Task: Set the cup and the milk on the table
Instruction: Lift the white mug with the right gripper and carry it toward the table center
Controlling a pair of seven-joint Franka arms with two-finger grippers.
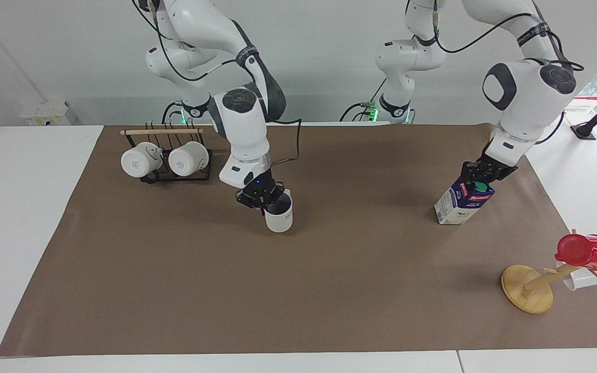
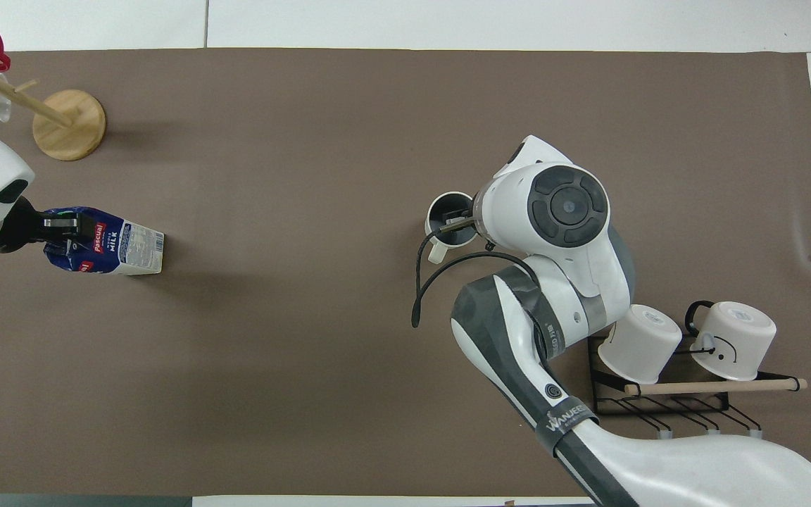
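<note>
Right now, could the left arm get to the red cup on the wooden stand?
Probably not yet: the left claw is shut on the milk. The red cup sits close by with bare paper between.

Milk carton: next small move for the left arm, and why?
Probably lift it slightly. The left tool is shut on the milk carton at its green-capped top, and the carton stands upright with its base on the brown sheet. The right tool already carries the cup.

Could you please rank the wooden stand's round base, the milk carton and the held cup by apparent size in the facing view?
1. Milk carton.
2. Wooden stand's round base, nearly as large but nearer the camera, so unsure.
3. Cup.
</note>
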